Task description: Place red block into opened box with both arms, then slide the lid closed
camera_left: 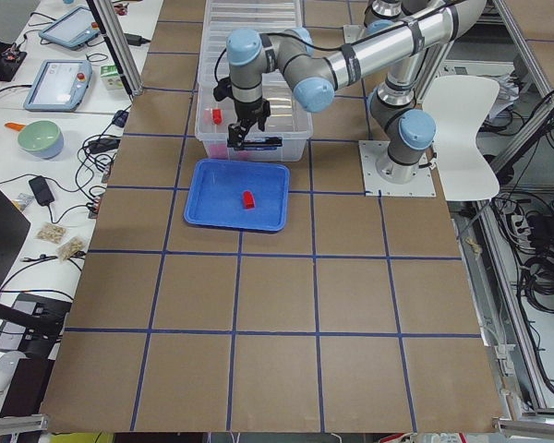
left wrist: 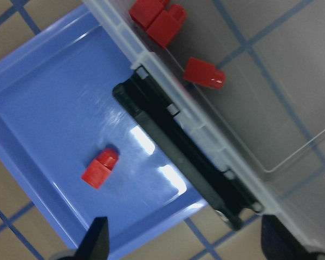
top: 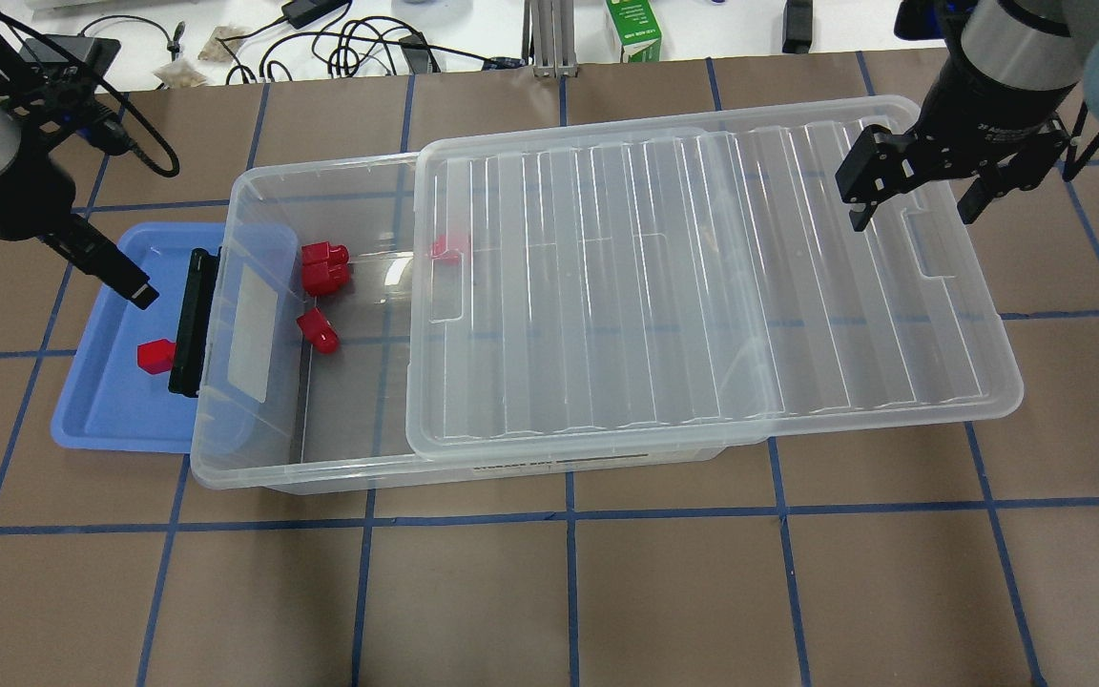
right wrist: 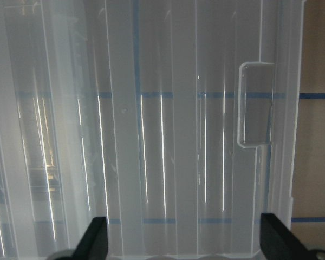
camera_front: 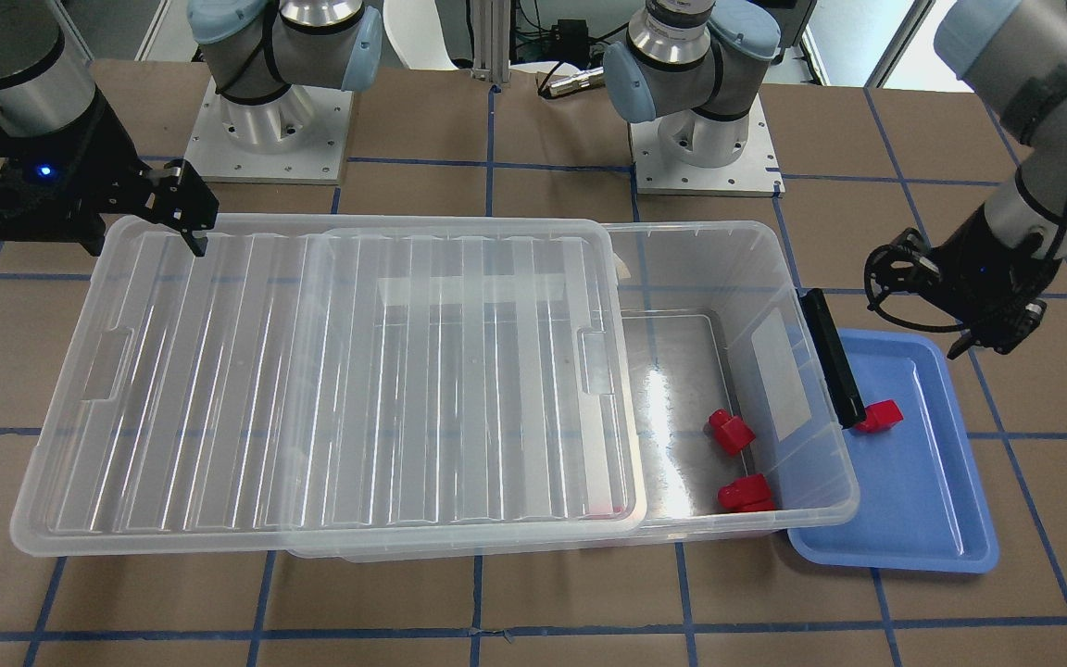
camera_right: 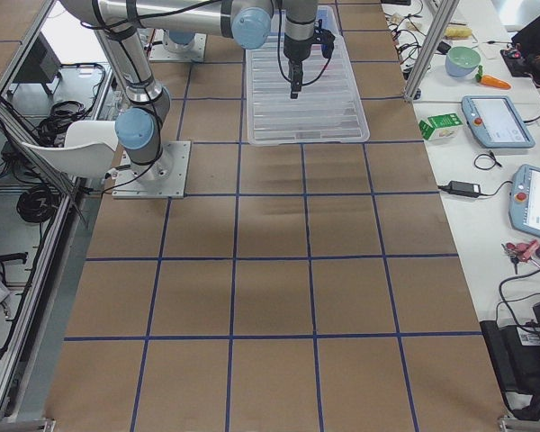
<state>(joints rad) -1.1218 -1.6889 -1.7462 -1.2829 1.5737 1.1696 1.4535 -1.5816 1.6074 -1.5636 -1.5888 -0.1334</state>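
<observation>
One red block (top: 155,356) (left wrist: 100,168) lies on the blue tray (top: 101,410), beside the box's black handle (top: 192,320). My left gripper (top: 120,275) (left wrist: 187,237) hovers open above the tray's far side, holding nothing. Three more red blocks (top: 324,265) (top: 319,330) lie inside the clear box (top: 244,448) at its uncovered left end. The ribbed clear lid (top: 702,286) covers the rest of the box and overhangs its right end. My right gripper (top: 922,191) (right wrist: 184,237) stands open over the lid's far right corner, near its notch (right wrist: 254,105).
Brown table with blue tape lines all round. The arm bases (camera_front: 269,130) (camera_front: 705,139) stand on the box's near side. Cables, a green carton (top: 632,29) and other gear lie beyond the table's far edge. The tray sits partly under the box's handle end.
</observation>
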